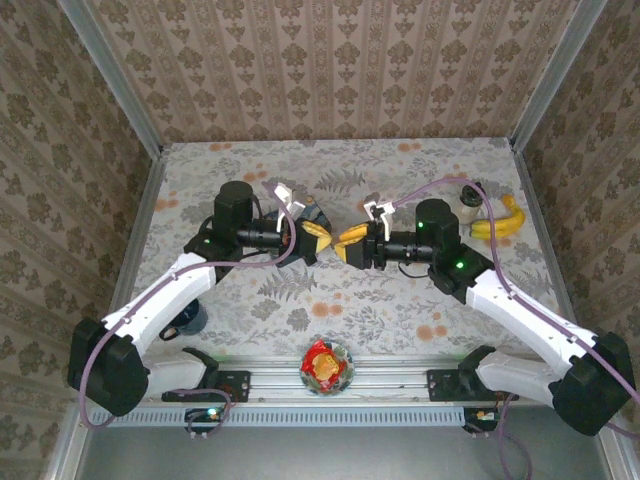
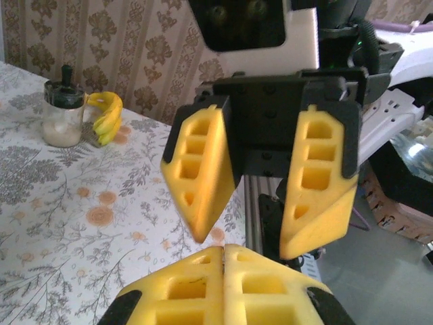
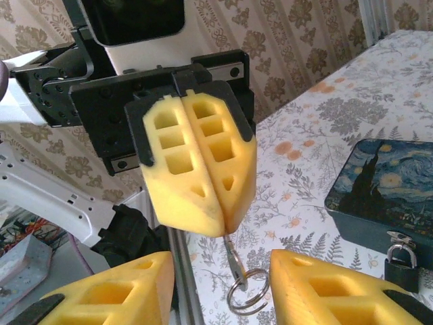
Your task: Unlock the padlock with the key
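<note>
The step in hand looks like a handover of the key in mid-air, ahead of any work on the lock itself. The left gripper [image 3: 218, 223] is clamped shut on the key [image 3: 233, 261], whose shank pokes down from between its yellow fingers with the key ring [image 3: 247, 292] dangling free below. The right gripper [image 2: 243, 245] faces it nose to nose, jaws apart and holding nothing, its fingers flanking the hanging key and ring. The padlock [image 3: 400, 265] hangs closed on the front clasp of the blue painted tin [image 3: 379, 186], which sits on the tabletop [image 3: 318, 135] beyond the left gripper, apart from both grippers. The next move probably calls for the right gripper to close squarely on the exposed shank or ring before the left lets go, keeping the key from swinging or slipping, and then to line the blade up with the keyhole. No brand, label or lettering can be read; the tin carries only a swirling night-sky painting, and the padlock's face is too small to tell
</note>
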